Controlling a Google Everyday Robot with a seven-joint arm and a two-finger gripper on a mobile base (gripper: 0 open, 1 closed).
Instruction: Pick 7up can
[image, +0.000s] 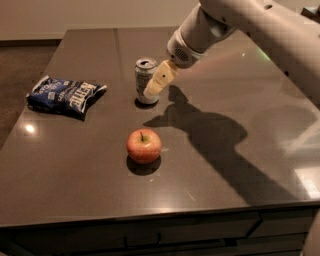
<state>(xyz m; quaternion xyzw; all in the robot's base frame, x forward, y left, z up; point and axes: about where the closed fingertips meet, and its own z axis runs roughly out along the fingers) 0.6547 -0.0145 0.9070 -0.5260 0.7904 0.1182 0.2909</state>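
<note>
On the dark counter (75, 175), camera view: the 7up can (142, 80) stands upright toward the far middle, its long axis vertical and its silver top facing up. My gripper (159, 80) hangs at the can's right flank, at about mid-height, and overlaps the can's right edge from this angle. I cannot tell whether it touches the can or sits just in front of it. The can therefore lies immediately to the left of my gripper as this camera shows them. My arm (225, 25) slopes down to it from the upper right. My gripper is spread wide, not yet closed around the can; only its pale tip shows against the can.

The apple (144, 145) sits nearer the front edge, well apart from the can and outside the line of approach. The blue chip bag (65, 96) lies flat at the left, also well apart.

Containers: the can and the bag are the only two. The bag looks closed and its contents are hidden. The can's tab end is visible, but whether it has been opened I cannot say.

Judgement: the grasp depends on a sideways closure across the can's vertical axis without tipping it.
</note>
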